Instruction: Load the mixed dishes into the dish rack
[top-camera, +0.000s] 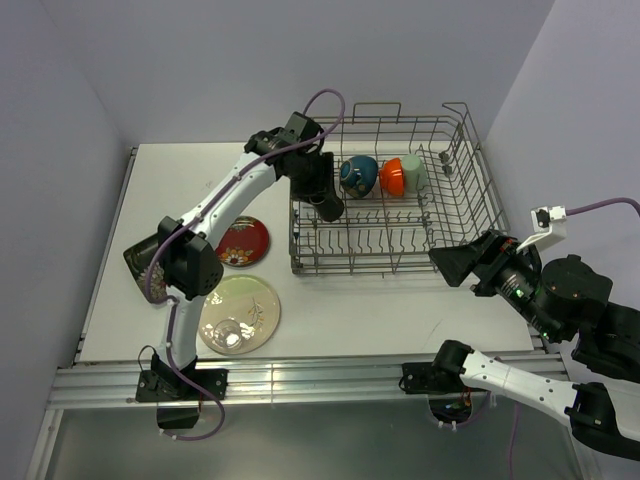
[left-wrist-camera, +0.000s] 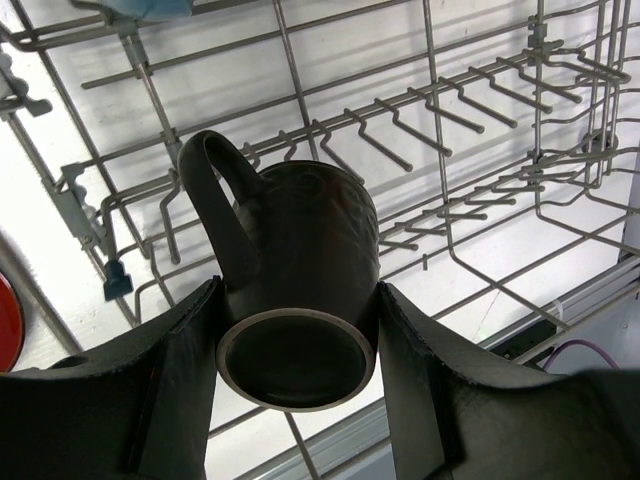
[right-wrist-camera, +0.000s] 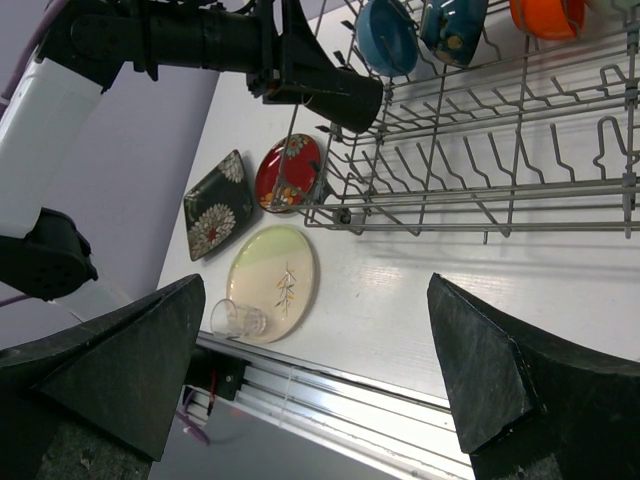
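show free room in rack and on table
Free: near tine rows of dish rack; table strip between rack and near edge. Crowded: far row with blue-inside bowl, orange bowl, pale green cup; left of rack, red saucer, cream plate.

White table (top-camera: 400, 310) holds big wire rack (top-camera: 365, 262) far right, & red saucer (top-camera: 243, 241), cream plate (top-camera: 255, 305), black sq. plate (right-wrist-camera: 213, 205) on left.
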